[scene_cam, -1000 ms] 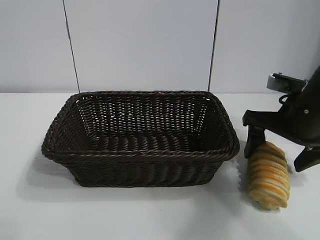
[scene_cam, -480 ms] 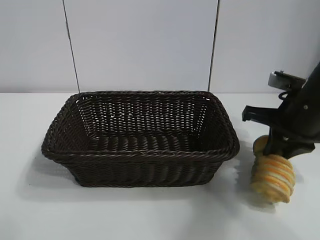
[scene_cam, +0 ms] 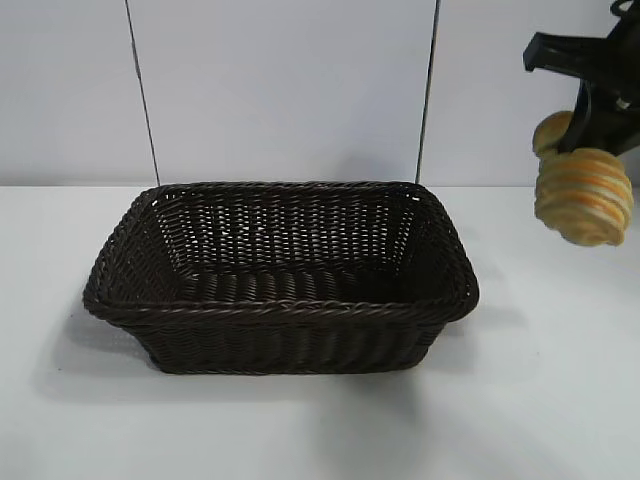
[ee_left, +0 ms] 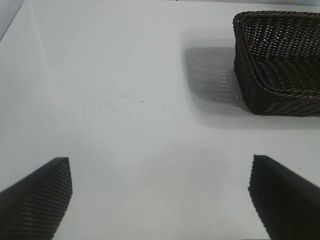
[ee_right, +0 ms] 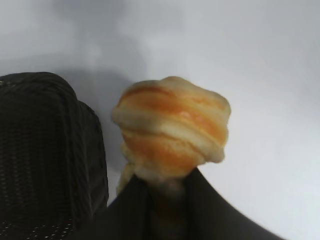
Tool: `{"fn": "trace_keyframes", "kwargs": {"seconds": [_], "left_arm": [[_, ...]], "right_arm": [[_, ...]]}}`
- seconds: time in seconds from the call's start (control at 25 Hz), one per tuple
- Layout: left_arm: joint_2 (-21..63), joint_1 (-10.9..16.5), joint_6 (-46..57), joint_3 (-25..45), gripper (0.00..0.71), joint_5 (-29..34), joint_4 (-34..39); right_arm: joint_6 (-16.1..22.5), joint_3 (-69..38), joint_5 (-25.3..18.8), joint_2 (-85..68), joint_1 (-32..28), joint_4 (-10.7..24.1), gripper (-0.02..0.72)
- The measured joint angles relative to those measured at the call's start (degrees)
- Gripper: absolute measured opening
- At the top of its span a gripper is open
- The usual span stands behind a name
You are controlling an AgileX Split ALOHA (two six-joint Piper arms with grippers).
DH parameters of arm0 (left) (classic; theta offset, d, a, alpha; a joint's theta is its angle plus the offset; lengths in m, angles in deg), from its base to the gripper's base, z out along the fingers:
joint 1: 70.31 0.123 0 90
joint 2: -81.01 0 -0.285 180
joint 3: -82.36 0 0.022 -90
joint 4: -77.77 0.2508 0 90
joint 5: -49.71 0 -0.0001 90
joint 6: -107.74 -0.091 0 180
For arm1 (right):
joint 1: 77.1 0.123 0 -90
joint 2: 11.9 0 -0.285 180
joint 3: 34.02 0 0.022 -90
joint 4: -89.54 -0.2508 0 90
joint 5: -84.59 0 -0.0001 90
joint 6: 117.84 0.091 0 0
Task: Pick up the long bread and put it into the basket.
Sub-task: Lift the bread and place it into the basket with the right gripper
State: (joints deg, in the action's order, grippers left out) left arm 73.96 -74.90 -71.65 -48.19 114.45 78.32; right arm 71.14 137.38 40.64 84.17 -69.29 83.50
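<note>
The right gripper [scene_cam: 590, 135] has its fingers [ee_right: 210, 210] clamped on the long bread [scene_cam: 583, 193], pinching it partway along so that the dark fingers cover a band of the loaf. In the exterior view a small rounded end shows behind the fingers and the larger ridged part hangs free below and in front of them; the gripper itself is cut off by the upper right edge of that view, so little of the arm can be made out. The loaf hangs high in the air, clear of the bench [scene_cam: 560, 400], to the right of the basket [scene_cam: 280, 305] and well above its rim, not over it. Its long axis slants down and toward the exterior camera, and in the right wrist view it is seen almost end-on, so its length is hard to judge there; the clamped part is blurred. The same view shows one corner of the basket beside and below the loaf, the rest cut off. The left gripper [ee_left: 160, 200] hangs over bare bench with its fingers wide apart and nothing between them; only the two dark tips show, and a corner of the basket lies beyond them.
</note>
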Motion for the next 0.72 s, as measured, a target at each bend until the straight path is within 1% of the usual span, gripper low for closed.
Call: {"fn": "trace_keyframes", "kwargs": {"seconds": [0.24,0.52,0.56,0.6,0.68,0.72], "left_arm": [[0.0,0.0,0.0,0.0,0.695,0.0,0.0],[0.0,0.0,0.0,0.0,0.695,0.0,0.0],[0.0,0.0,0.0,0.0,0.695,0.0,0.0],[0.0,0.0,0.0,0.0,0.695,0.0,0.0],[0.0,0.0,0.0,0.0,0.695,0.0,0.0],[0.0,0.0,0.0,0.0,0.695,0.0,0.0]], "right_arm": [[1.5,0.7,1.2,0.0,6.0,-0.4,0.115],[1.6,1.3,6.9,1.2,13.5,-0.5,0.114],[0.6,1.3,7.9,2.0,14.5,-0.5,0.114],[-1.4,1.3,9.1,3.0,15.4,-0.5,0.114],[-6.5,1.3,11.4,4.9,16.6,-0.5,0.114],[-9.8,1.3,12.6,6.0,17.2,-0.5,0.114]]}}
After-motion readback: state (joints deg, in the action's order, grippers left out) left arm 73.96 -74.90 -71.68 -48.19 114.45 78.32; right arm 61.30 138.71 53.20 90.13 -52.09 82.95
